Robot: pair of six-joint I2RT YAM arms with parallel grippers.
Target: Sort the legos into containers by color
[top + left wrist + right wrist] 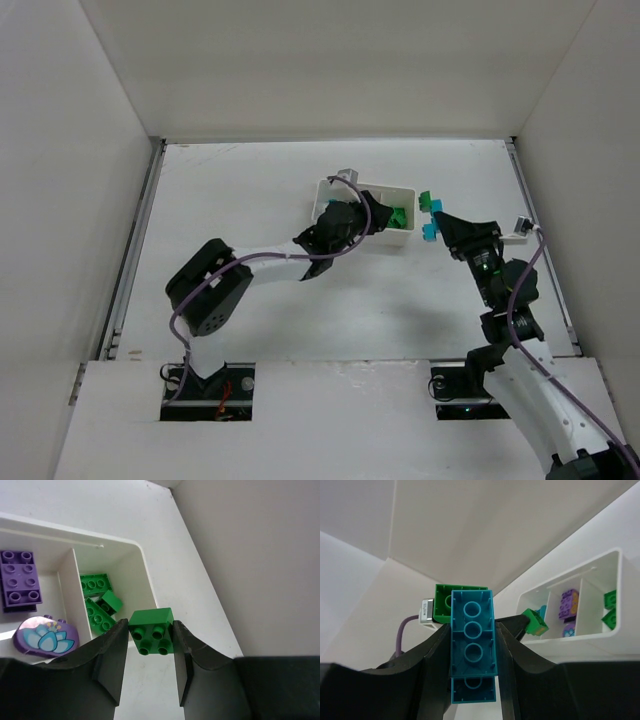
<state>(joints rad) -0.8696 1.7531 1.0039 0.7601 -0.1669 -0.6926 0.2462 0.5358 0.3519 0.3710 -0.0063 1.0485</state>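
Note:
The white tray [403, 190] has three compartments. In the left wrist view, a purple brick [20, 577] and a purple flower piece [46, 636] lie in the middle compartment, and green bricks [97, 602] lie in the end one. My left gripper [151, 630] is shut on a green 2x2 brick [152, 627], held near the tray's end wall [145, 585]. In the top view it [378, 215] sits over the tray. My right gripper [472, 630] is shut on a teal brick stack [472, 645] with a green brick [445, 602] stuck behind it. It [440, 222] hangs right of the tray.
White enclosure walls [90, 150] stand on the left, back and right. A small grey connector with a purple cable [426, 611] shows behind the right gripper's bricks. The tray also shows in the right wrist view [585, 577], with the left gripper's green brick [536, 621] before it.

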